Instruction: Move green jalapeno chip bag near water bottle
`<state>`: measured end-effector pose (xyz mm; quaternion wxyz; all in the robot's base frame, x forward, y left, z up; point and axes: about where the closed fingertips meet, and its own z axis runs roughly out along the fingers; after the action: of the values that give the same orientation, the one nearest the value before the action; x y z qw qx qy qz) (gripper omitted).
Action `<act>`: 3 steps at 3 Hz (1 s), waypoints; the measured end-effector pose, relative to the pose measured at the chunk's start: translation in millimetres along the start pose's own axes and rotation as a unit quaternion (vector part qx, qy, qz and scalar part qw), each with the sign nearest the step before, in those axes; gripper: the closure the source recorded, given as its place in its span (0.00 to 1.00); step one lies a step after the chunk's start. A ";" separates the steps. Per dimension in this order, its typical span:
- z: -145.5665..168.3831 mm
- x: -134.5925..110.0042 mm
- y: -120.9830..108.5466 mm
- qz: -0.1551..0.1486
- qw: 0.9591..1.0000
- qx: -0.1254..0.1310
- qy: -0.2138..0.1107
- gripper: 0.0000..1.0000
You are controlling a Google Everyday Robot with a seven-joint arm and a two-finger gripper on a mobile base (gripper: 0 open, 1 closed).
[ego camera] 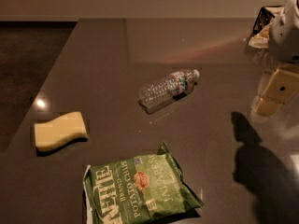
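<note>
The green jalapeno chip bag (140, 190) lies flat on the dark countertop near the front edge, lettering up. The water bottle (168, 87) lies on its side in the middle of the counter, white cap pointing right. My gripper (275, 92) hangs at the right edge of the view, above the counter, to the right of the bottle and well away from the bag. It holds nothing that I can see.
A pale yellow wavy sponge (60, 130) lies at the left of the counter (107, 55). A dark tray with items (262, 29) sits at the back right. The counter's left edge drops to a dark floor. My arm's shadow (261, 167) falls at the right front.
</note>
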<state>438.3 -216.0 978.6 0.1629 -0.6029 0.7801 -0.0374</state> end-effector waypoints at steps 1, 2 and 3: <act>0.0 0.0 0.0 0.000 1.000 0.000 0.000 0.00; 5.5 -11.3 9.6 -0.014 1.000 -0.006 -0.026 0.00; 16.6 -24.7 23.5 -0.030 0.997 -0.024 -0.068 0.00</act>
<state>426.9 -183.9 962.1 0.1996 -0.6311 0.7494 0.0172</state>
